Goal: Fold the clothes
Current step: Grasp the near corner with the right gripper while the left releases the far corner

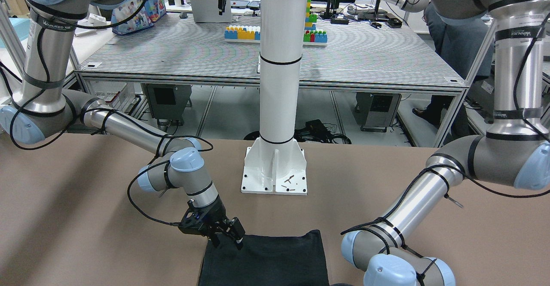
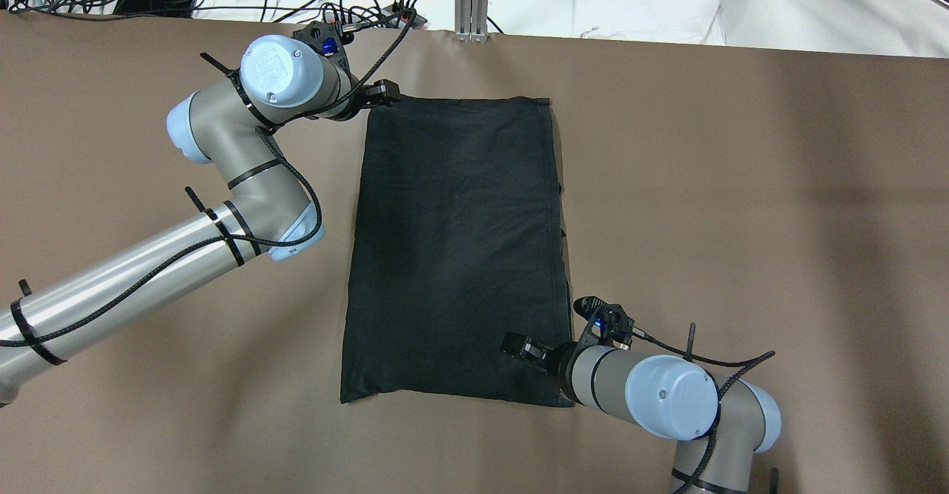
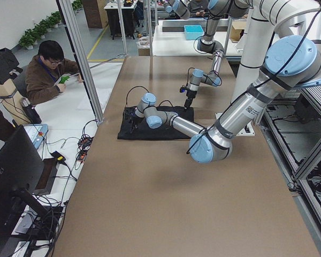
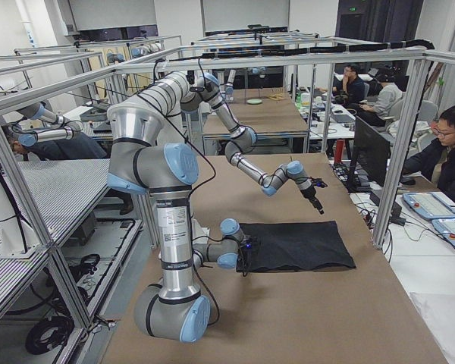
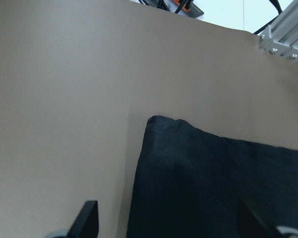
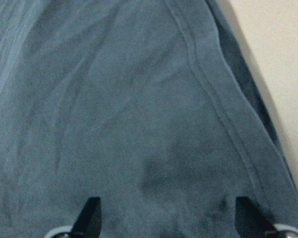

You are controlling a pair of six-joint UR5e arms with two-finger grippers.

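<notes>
Clothes (image 2: pixel 460 249) flat; L gripper (image 2: pixel 382 96), R gripper (image 1: pixel 228 240) wide open over opp. corners

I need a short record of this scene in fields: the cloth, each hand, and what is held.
cloth: black, lying flat on the brown table
left hand: open, raised over the cloth's far left corner, on the robot's own left
right hand: open, low at the cloth's near right corner; contact unclear
held: nothing, since neither hand is shut on the cloth
</notes>
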